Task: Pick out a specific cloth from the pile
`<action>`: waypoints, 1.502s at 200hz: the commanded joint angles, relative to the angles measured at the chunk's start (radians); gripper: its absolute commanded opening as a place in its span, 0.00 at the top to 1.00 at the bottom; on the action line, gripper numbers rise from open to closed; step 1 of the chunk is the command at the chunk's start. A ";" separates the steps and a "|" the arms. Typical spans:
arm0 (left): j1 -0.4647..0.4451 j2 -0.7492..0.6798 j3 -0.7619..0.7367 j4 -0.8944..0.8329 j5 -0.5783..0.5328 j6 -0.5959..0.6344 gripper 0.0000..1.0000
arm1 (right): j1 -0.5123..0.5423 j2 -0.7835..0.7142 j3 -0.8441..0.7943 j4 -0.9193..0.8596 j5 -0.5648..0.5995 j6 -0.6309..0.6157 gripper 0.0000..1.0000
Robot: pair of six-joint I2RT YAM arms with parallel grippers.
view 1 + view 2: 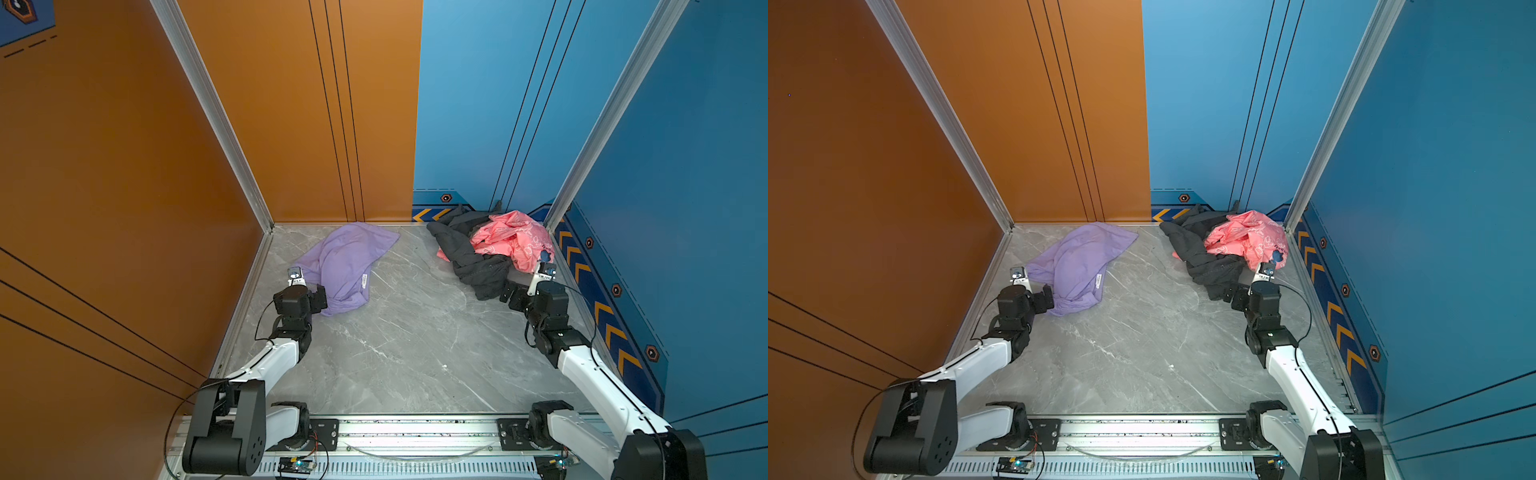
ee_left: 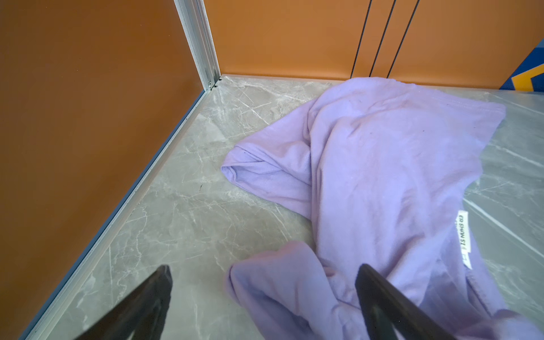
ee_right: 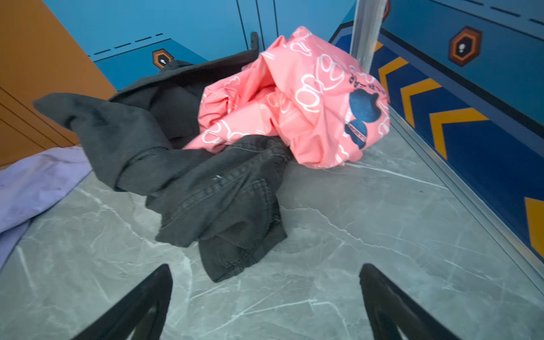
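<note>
The cloth (image 1: 349,262) (image 1: 1077,262), plain lilac with a small white label (image 2: 463,232), lies spread by itself at the back left of the grey marble floor. My left gripper (image 1: 321,297) (image 1: 1047,297) (image 2: 265,268) stands open at its near end, and a loose fold of the cloth (image 2: 382,176) lies unclamped between the fingers. The pile sits in the back right corner: a dark grey garment (image 1: 469,255) (image 3: 206,191) under a pink printed one (image 1: 515,239) (image 3: 294,97). My right gripper (image 1: 510,293) (image 3: 265,266) is open over bare floor, just short of the dark garment's tip.
Orange walls (image 1: 124,187) close the left and back left; blue walls (image 1: 685,166) close the back right and right. Aluminium posts (image 1: 582,166) stand in the corners. A metal rail (image 1: 415,432) carrying both arm bases runs along the front. Bare floor (image 1: 415,332) lies between the arms.
</note>
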 commanded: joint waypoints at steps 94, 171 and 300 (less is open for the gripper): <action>0.032 0.284 -0.015 0.359 0.216 0.050 0.02 | -0.108 0.204 -0.236 0.611 0.002 -0.184 0.00; 0.040 0.307 -0.040 0.425 0.273 0.063 0.02 | -0.055 0.584 -0.173 0.947 -0.042 -0.187 0.00; 0.024 0.312 -0.042 0.441 0.238 0.071 0.02 | -0.057 0.571 -0.107 0.795 -0.128 -0.221 0.00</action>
